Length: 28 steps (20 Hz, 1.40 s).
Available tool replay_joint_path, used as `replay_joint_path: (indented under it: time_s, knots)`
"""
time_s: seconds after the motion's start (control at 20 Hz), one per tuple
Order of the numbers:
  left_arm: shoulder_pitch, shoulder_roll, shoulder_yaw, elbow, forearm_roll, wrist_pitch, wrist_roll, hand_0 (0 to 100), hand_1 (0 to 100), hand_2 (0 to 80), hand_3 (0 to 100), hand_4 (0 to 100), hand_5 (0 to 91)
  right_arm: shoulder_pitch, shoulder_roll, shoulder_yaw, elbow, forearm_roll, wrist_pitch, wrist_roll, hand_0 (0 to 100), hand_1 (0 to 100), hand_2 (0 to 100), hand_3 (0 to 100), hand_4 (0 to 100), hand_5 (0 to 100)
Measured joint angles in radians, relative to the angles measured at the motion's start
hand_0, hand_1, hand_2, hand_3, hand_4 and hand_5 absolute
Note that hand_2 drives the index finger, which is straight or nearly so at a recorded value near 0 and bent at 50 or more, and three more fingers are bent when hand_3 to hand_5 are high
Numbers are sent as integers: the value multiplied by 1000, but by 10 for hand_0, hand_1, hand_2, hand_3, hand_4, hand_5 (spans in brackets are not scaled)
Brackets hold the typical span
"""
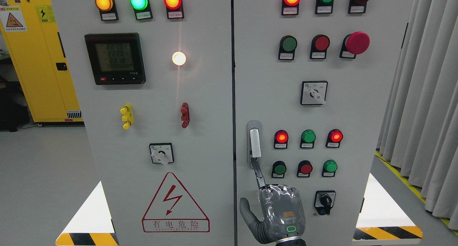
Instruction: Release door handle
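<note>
We face the grey cabinet [357, 138] with its right door's handle [254, 143].
The silver, upright lever handle sits at that door's left edge; below it our hand [275, 213] extends one finger [258, 172] touching its lower end, thumb spread aside.

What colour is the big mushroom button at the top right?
Red emergency-stop button, clearest in the head view.
</note>
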Motion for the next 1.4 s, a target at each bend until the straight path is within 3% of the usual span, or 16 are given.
replay_joint_path:
  time_s: [1.4]
  knots:
    - [0,0,0,0,0,0,0,120,556,0,0,0,0,7,-2,-4,-36,-5,-7,-7,557,434,113,1000,1000,1000]
